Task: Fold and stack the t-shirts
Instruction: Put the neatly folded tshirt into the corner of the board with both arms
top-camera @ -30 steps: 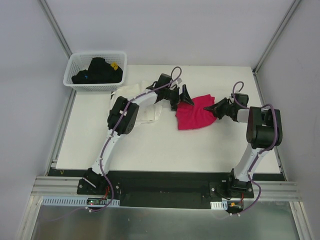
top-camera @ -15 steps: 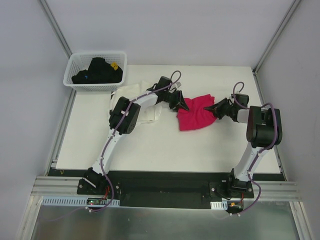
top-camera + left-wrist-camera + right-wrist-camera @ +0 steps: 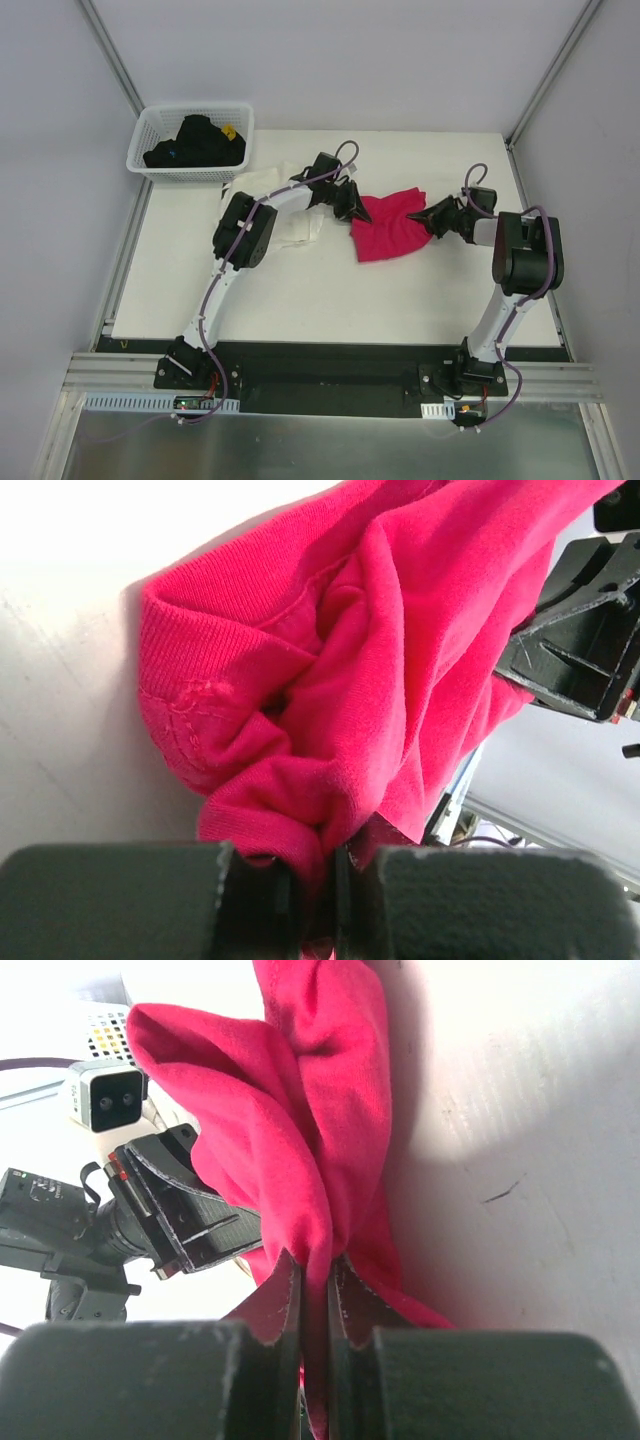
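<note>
Two robot arms pinch one magenta-red t-shirt between them, right of centre on the white table. At upper left of the overhead frame, a white lattice basket holds dark clothing. Just right of it, a cream-white t-shirt lies folded under the left arm. The left gripper is clamped on the red shirt's left edge, the right gripper on its right edge, the cloth bunched in folds between them
</note>
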### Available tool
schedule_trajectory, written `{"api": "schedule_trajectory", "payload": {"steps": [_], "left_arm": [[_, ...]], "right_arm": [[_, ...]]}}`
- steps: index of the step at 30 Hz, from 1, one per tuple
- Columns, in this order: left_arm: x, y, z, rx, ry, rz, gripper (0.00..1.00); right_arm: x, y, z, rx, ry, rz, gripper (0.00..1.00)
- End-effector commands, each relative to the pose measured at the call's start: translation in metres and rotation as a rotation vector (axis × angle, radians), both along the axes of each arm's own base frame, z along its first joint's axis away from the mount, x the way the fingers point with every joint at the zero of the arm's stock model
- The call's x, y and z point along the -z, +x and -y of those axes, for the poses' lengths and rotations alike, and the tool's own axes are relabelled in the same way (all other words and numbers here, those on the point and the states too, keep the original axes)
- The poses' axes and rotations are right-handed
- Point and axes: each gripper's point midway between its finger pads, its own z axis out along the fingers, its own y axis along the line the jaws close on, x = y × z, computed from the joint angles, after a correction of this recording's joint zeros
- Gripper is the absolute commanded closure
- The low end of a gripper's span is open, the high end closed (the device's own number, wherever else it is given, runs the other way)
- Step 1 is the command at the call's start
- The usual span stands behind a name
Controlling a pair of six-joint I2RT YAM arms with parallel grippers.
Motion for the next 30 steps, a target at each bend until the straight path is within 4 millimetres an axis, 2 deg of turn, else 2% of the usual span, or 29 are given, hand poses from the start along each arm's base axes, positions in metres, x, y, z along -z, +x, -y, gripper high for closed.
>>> {"api": "schedule_trajectory", "payload": {"steps": [1, 5, 8, 9, 11, 17, 23, 27, 30], "left_arm": [[0.000, 0.009, -0.024, -0.059, 0.103, 0.055, 1.00], [-0.004, 0.013, -0.033, -0.091, 0.129, 0.087, 1.00], [-0.012, 0.015, -0.039, -0.111, 0.130, 0.105, 1.00], [-0.019, 0.016, -0.040, -0.117, 0.127, 0.121, 1.00], [-0.022, 0.017, -0.042, -0.127, 0.130, 0.137, 1.00], [-0.040, 0.020, -0.048, -0.150, 0.146, 0.195, 1.00], [-0.073, 0.031, -0.059, -0.181, 0.138, 0.279, 1.00], [-0.092, 0.039, -0.069, -0.210, 0.139, 0.329, 1.00], [-0.098, 0.041, -0.071, -0.217, 0.135, 0.341, 1.00]], "right_arm": [[-0.017, 0.004, -0.021, -0.045, 0.010, 0.062, 0.99], [-0.019, 0.005, -0.043, -0.075, 0.028, 0.060, 0.99], [-0.023, 0.004, -0.064, -0.112, 0.029, 0.068, 0.99], [-0.023, 0.004, -0.067, -0.114, 0.029, 0.067, 0.99], [-0.024, 0.004, -0.075, -0.128, 0.024, 0.075, 0.99], [-0.022, 0.004, -0.083, -0.136, 0.026, 0.075, 0.99], [-0.025, 0.006, -0.084, -0.142, 0.026, 0.089, 0.99], [-0.033, 0.006, -0.084, -0.139, 0.031, 0.102, 0.99], [-0.044, 0.010, -0.084, -0.136, 0.030, 0.131, 0.99]]}}
